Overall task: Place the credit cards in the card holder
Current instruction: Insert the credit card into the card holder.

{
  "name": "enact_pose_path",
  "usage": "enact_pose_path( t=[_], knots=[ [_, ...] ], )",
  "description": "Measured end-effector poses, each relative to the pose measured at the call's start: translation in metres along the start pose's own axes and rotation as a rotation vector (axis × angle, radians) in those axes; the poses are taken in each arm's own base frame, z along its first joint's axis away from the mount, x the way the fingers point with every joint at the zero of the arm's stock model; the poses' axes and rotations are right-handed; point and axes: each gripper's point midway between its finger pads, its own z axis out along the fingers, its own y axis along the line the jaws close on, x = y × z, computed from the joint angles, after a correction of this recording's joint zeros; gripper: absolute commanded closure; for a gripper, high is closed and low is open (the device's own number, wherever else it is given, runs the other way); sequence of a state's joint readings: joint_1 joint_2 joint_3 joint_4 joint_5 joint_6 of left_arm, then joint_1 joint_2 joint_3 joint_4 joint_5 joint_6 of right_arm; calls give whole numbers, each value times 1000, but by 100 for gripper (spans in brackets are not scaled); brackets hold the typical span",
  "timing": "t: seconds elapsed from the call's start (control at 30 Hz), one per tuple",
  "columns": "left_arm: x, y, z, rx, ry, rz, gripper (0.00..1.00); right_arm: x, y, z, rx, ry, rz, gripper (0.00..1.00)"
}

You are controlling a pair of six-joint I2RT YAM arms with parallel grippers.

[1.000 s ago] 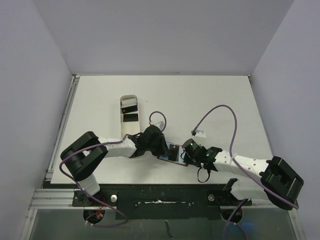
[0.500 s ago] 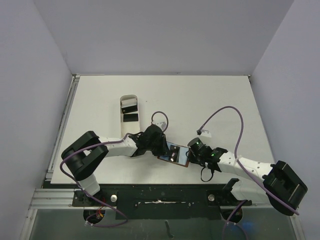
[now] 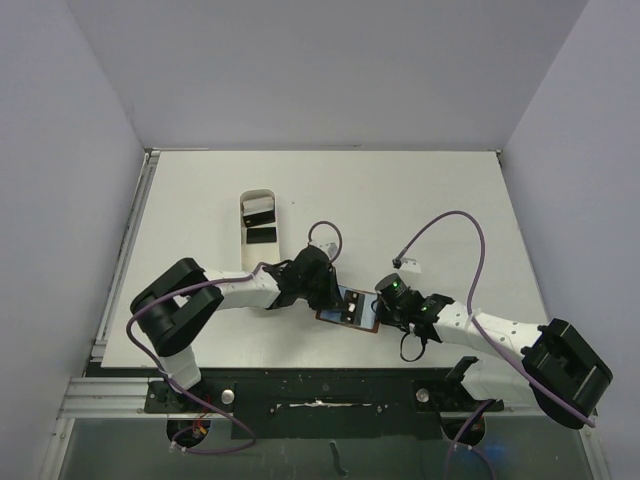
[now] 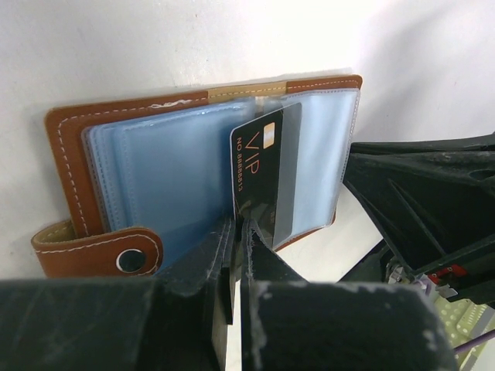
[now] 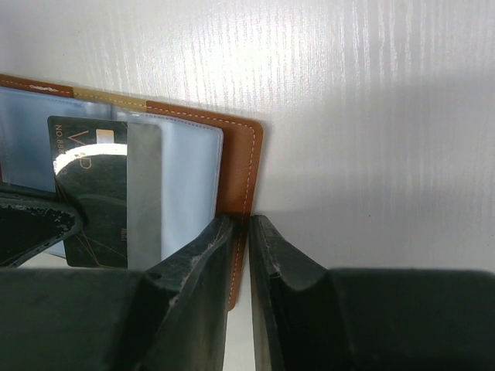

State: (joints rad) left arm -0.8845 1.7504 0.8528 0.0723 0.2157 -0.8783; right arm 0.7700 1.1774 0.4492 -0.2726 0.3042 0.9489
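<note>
Left wrist view: my left gripper pinches the black card by its edge, the card lying on the open card holder; my right gripper clamps the card holder's brown edge.

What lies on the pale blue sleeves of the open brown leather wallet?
One thin black card marked VIP lies there, its near edge pinched by the left gripper. What is under it in the wallet is covered.
</note>
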Motion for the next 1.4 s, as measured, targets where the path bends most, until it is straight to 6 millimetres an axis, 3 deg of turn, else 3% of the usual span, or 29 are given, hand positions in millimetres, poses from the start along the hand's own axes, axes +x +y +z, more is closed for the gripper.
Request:
enact_pose_path(
  t=[0.17, 0.4, 0.83, 1.13, 1.4],
  knots=[
    [-1, 0, 1, -7, 0, -2, 77, 0, -2, 0, 8, 2, 0, 84],
    [-6, 0, -5, -29, -40, -6, 70, -3, -6, -13, 4, -5, 7, 84],
    [-8, -3, -2, -9, -52, -24, 69, 1, -9, -9, 25, 9, 4, 85],
    [-9, -9, 6, 32, -50, -42, 80, 2, -7, -3, 21, 5, 8, 85],
    [-6, -14, 10, 51, -52, -32, 81, -1, -4, 1, 12, -7, 16, 85]
  ],
)
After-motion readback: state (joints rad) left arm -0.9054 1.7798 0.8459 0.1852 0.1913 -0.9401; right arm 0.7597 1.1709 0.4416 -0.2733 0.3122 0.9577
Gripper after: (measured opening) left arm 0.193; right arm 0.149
